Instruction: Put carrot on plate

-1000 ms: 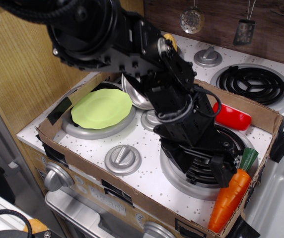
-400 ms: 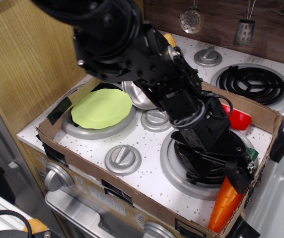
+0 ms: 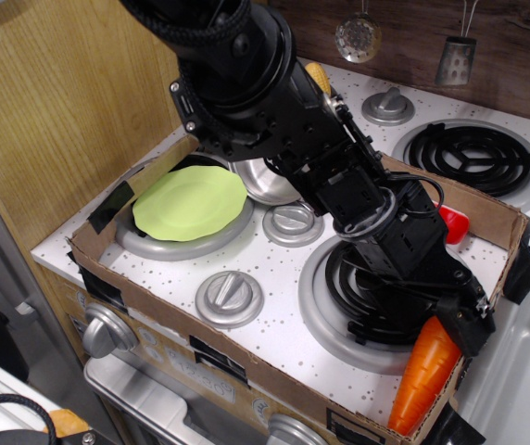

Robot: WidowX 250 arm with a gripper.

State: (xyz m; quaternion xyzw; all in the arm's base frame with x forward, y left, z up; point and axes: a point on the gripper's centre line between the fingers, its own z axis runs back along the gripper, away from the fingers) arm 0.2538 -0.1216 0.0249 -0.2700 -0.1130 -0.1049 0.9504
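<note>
The orange toy carrot (image 3: 423,376) lies in the front right corner of the cardboard tray, against its wall; its green top is hidden behind the gripper. The lime-green plate (image 3: 190,201) sits on the left burner, apart from the arm. My black gripper (image 3: 466,326) is down over the carrot's upper end, at the right edge of the front burner. Its fingers are hidden from this angle, so I cannot tell whether they are open or closed on the carrot.
A silver metal pan (image 3: 263,183) sits behind the plate, partly under the arm. A red oblong toy (image 3: 452,223) lies at the back right. A yellow corn cob (image 3: 317,76) peeks out behind the arm. Cardboard walls (image 3: 246,366) ring the stove top; a sink (image 3: 515,371) lies right.
The arm has swung right and down; the gripper has moved from the front burner onto the carrot's top, covering its green stem. The carrot has stayed in place.
</note>
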